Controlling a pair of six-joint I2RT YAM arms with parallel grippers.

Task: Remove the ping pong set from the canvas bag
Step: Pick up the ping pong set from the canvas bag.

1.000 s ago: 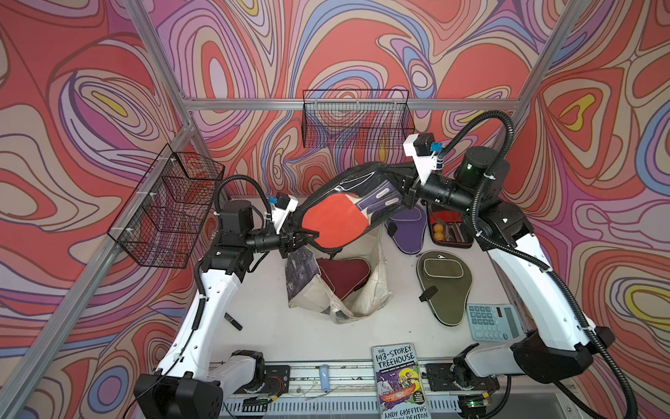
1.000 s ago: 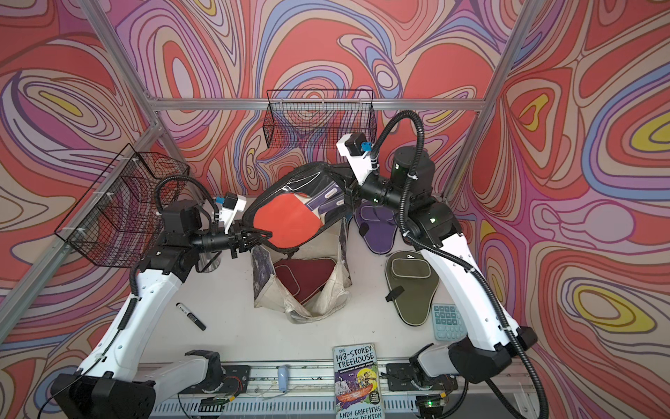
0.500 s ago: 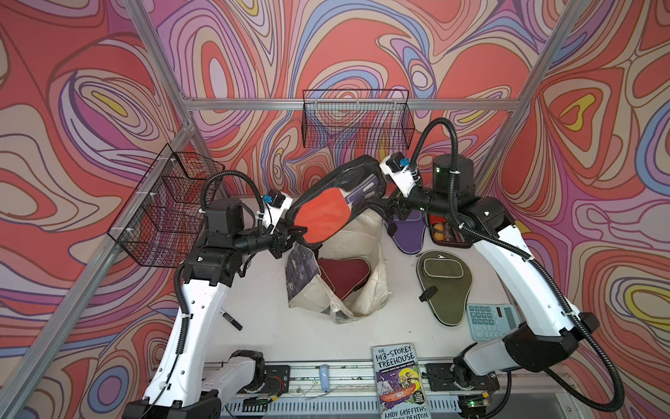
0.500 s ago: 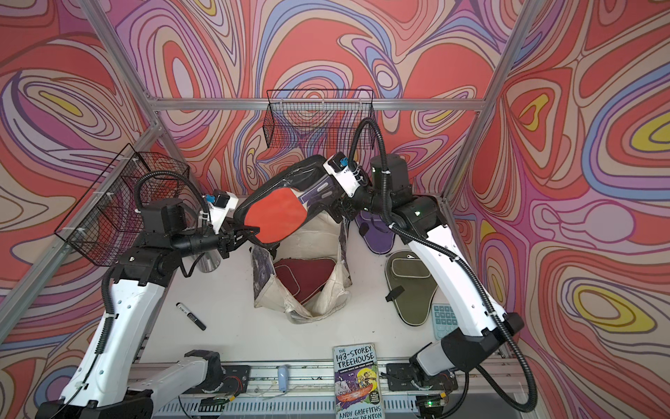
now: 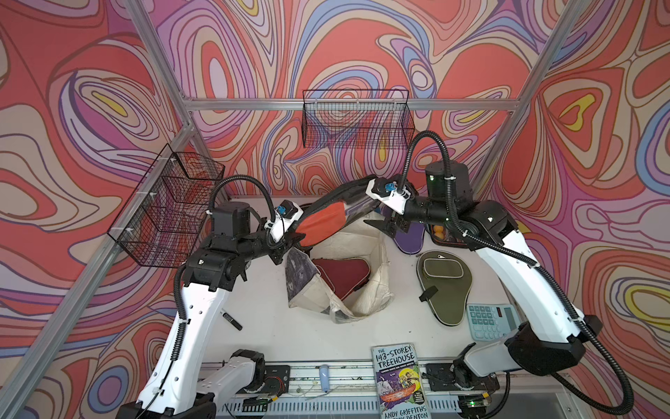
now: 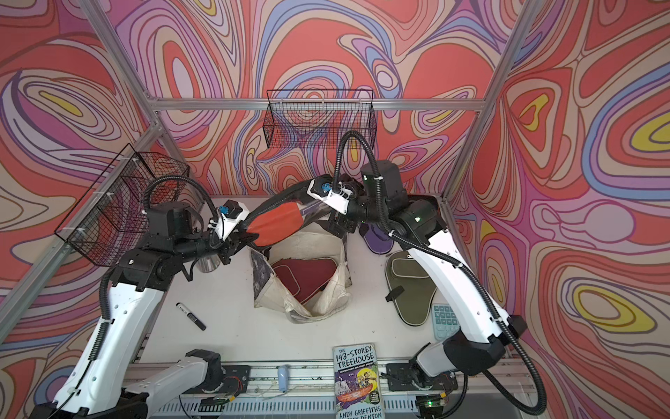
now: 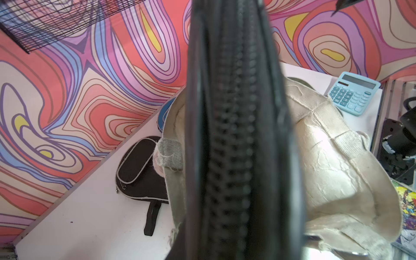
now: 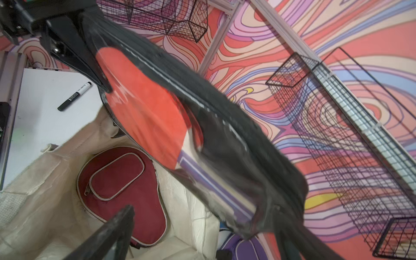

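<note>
A black-edged case (image 5: 322,221) with a red paddle showing through its clear face hangs tilted above the open cream canvas bag (image 5: 369,290). My left gripper (image 5: 292,241) is shut on the case's lower left edge; the case's zip edge (image 7: 234,135) fills the left wrist view. My right gripper (image 5: 393,226) is open beside the case's upper end (image 8: 247,213), its fingers wide apart and not clamping it. A maroon paddle cover (image 8: 121,180) lies inside the bag. On the table to the right lie a purple cover (image 5: 411,241), an olive cover (image 5: 444,286) and a second case (image 5: 440,232) with orange balls.
A black cover (image 7: 139,171) and a blue one (image 7: 162,117) lie behind the bag. A pale blue calculator (image 5: 491,321) sits at the right, a book (image 5: 398,381) at the front edge and a marker (image 5: 232,321) at the left. Wire baskets (image 5: 166,206) (image 5: 357,119) hang on the walls.
My right gripper has opened and let go of the case's upper end. The case has dropped lower and shifted left over the bag, still held by my left gripper.
</note>
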